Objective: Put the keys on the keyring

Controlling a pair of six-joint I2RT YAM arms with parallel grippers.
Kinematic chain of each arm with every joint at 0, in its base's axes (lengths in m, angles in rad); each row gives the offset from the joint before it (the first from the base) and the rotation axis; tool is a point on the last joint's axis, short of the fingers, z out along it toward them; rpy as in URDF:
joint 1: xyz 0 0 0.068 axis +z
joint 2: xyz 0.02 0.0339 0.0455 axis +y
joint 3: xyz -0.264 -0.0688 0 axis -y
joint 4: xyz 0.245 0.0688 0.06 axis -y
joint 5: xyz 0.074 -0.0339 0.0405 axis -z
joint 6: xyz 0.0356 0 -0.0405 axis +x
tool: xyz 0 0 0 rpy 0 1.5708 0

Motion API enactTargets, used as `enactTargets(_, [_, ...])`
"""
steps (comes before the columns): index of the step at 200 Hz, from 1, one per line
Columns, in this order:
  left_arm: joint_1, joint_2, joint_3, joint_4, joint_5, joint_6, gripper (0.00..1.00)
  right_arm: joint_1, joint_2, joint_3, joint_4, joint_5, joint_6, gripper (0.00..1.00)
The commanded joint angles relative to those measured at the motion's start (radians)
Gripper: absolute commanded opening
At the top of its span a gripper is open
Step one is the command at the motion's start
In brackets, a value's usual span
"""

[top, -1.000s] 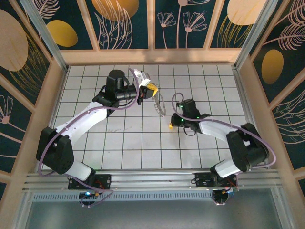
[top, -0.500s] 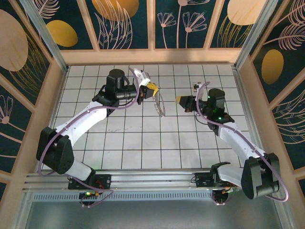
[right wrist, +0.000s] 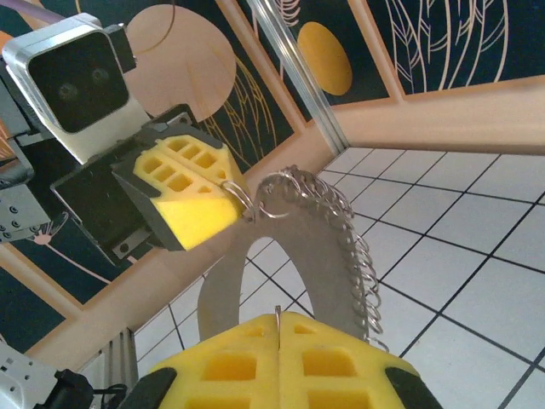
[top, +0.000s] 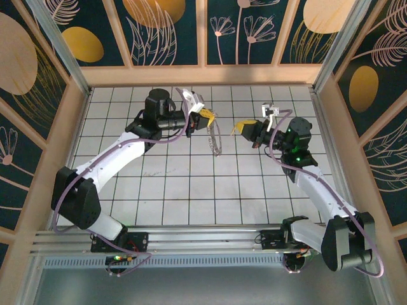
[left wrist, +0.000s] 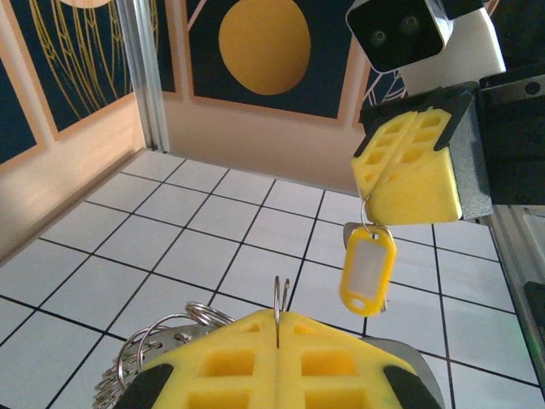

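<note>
The right arm (top: 315,187) has swung up from low over the middle of the table (top: 191,203) and now reaches toward the far edge. The left arm (top: 114,159) has hardly moved. Both arms start at the near edge and stretch past the middle. There the right gripper (top: 243,128) faces the left gripper (top: 205,118), near but apart. The right gripper's yellow pads (left wrist: 409,170) are pressed together on a thin wire loop. The key (left wrist: 368,268), a small yellow plastic tag with a pale window, hangs under them. The left gripper's pads (right wrist: 183,200) are pressed together too. They pinch the keyring (top: 216,138), a flat grey metal loop, edged with small wire rings, that hangs down over the tiles. I think the step in hand is bringing the key to the keyring. Next, the key's wire loop must meet the keyring, slowly and well lined up, because both are thin and can swing.
</note>
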Motion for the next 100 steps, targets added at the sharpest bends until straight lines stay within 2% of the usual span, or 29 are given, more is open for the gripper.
enactTargets(1, [-0.017, 0.003, 0.053, -0.019, 0.011, 0.042, 0.00, -0.006, -0.029, 0.010, 0.092, -0.016, 0.032, 0.00])
enactTargets(55, [-0.056, 0.009, 0.088, -0.048, -0.048, 0.081, 0.00, 0.024, -0.069, -0.008, 0.098, 0.065, 0.029, 0.00])
enactTargets(100, [-0.079, 0.013, 0.103, -0.056, -0.132, 0.106, 0.00, 0.094, -0.071, -0.004, 0.079, 0.159, -0.024, 0.00])
